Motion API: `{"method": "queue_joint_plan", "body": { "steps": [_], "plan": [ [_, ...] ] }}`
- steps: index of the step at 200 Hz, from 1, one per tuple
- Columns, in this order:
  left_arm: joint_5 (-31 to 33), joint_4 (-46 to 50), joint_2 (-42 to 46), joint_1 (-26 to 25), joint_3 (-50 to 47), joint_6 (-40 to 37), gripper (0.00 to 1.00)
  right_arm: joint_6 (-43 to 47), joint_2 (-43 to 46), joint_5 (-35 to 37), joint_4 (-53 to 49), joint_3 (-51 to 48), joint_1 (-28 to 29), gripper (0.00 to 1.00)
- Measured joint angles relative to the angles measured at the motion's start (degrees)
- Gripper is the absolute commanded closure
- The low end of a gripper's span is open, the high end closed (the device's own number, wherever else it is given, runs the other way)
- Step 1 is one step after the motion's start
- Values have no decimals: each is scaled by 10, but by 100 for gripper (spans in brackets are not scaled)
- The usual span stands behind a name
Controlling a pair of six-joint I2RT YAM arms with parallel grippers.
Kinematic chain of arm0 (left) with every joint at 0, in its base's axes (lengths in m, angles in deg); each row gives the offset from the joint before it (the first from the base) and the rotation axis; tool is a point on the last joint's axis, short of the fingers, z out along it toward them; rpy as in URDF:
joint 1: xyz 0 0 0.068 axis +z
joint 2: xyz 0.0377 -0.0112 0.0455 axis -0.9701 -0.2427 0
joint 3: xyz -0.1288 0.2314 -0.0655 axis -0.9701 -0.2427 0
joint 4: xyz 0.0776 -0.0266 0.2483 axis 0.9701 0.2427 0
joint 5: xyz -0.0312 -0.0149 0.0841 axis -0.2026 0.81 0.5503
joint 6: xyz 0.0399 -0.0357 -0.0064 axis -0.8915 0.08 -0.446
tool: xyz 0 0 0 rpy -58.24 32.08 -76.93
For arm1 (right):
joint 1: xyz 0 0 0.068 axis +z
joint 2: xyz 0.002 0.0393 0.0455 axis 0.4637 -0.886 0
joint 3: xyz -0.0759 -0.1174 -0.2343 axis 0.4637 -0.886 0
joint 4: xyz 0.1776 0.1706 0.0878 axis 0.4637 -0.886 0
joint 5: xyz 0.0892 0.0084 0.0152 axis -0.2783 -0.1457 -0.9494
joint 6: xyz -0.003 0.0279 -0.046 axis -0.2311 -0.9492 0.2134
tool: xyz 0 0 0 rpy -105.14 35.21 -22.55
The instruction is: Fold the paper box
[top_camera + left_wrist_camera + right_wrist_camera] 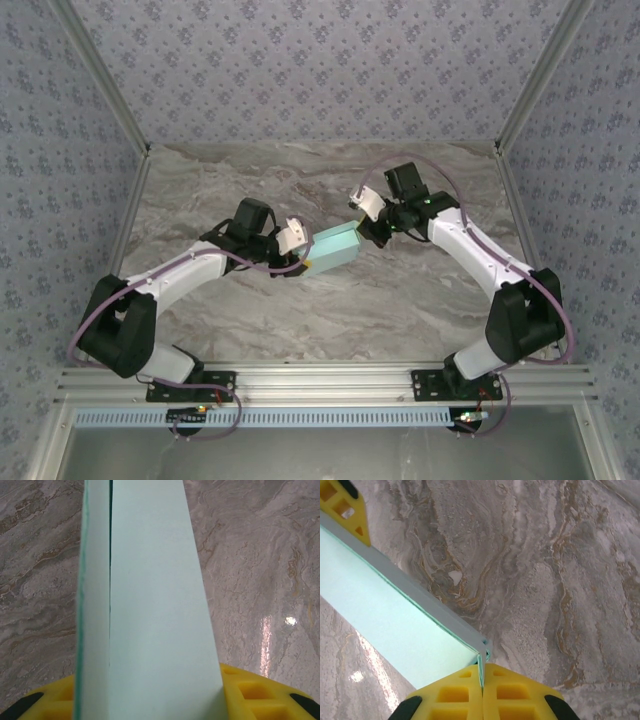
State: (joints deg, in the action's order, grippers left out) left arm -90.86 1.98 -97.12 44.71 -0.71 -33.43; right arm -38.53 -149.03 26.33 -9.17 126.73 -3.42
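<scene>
The paper box (pixel 335 248) is a small pale turquoise rectangular box, held between my two grippers over the middle of the marble table. My left gripper (pixel 298 245) is shut on its left end. In the left wrist view the box (pixel 150 605) runs straight away from my left gripper (pixel 150 707), with a yellow finger (pixel 260 695) on each side. My right gripper (pixel 362 218) is at the box's far right corner. In the right wrist view my right gripper (pixel 482 680) is shut on a thin flap edge at the corner of the box (pixel 385 610).
The marble table (pixel 400 300) lies under both arms, fenced by metal rails and patterned walls on three sides. A tiny white scrap (pixel 455 576) lies on the table beyond the box. The left gripper's yellow finger (pixel 345 505) shows at the box's other end.
</scene>
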Motion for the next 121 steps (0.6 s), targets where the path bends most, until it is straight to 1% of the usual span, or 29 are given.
{"method": "queue_joint_plan", "body": {
  "steps": [41,81,99,121],
  "plan": [
    [20,-33,-19,-11,0,34,69,-135,-2,73,-5,7,23,92],
    [35,-56,-36,-24,0,61,68,-268,-7,141,6,-1,47,93],
    [40,-59,-40,-27,0,70,69,-306,-7,158,24,-14,53,93],
    [42,-59,-48,-28,-2,75,68,-332,-7,175,51,-38,61,93]
  ]
}}
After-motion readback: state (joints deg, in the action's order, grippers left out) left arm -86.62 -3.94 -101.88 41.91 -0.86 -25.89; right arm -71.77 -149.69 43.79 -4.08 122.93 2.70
